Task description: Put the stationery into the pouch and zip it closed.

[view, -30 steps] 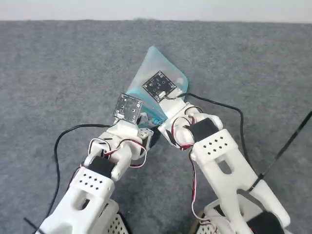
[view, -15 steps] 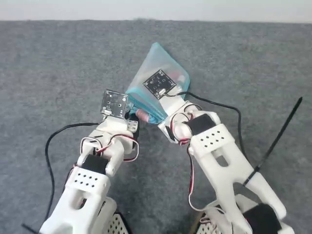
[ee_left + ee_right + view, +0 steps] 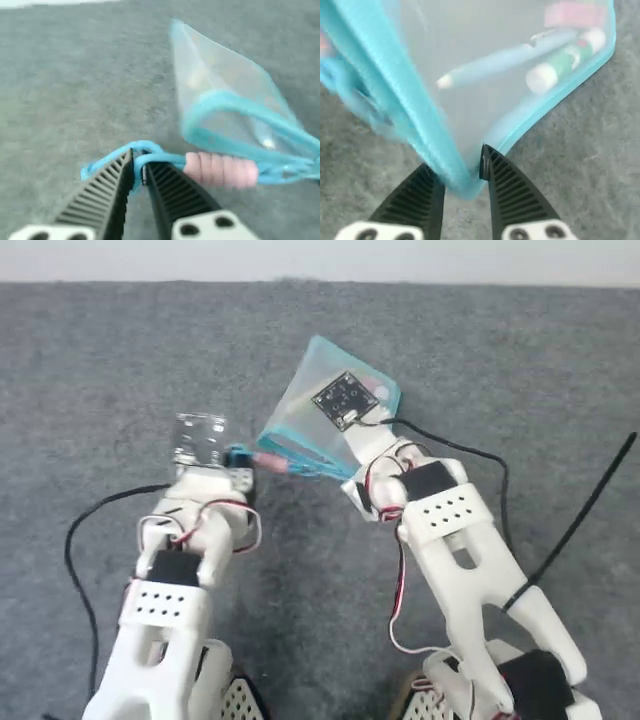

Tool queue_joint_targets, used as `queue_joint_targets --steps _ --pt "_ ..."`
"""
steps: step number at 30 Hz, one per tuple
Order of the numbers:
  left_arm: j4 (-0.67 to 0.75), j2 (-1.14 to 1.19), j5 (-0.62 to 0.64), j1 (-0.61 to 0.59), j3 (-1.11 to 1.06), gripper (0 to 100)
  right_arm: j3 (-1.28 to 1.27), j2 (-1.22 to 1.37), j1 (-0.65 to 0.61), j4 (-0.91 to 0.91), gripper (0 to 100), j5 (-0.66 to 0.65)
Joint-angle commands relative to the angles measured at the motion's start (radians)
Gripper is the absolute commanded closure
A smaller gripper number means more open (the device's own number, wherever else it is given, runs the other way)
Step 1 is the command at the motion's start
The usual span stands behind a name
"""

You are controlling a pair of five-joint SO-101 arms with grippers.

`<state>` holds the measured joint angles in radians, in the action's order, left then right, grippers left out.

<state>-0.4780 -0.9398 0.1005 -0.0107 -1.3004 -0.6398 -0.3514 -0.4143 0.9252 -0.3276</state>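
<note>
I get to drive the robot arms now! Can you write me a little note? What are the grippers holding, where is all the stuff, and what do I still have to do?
Left gripper: shut on the blue cord tied to the pink zipper pull.
Right gripper: shut on a corner of the pouch.
Things: a blue pen and a green marker lie inside the pouch, which is on the grey table.
Done: the stationery is in.
Left: the pouch's mouth looks open in the left wrist view, so pull the zip along until it is closed, then let go.
</note>
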Motion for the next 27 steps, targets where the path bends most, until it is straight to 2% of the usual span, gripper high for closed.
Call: queue_joint_targets --steps 1,9,22,27 --pt "-0.002 0.0 -0.009 -0.124 0.09 99 0.002 0.005 0.099 0.056 99.2 -0.048" --pt "-0.005 0.002 -0.009 -0.138 0.099 99 -0.006 0.008 0.18 0.058 99.2 -0.051" --pt "-0.005 0.002 -0.009 -0.138 0.096 99 -0.049 0.007 0.441 0.084 99.2 -0.204" --pt "-0.005 0.002 -0.009 -0.138 0.094 99 -0.049 0.007 0.506 0.093 99.2 -0.241"
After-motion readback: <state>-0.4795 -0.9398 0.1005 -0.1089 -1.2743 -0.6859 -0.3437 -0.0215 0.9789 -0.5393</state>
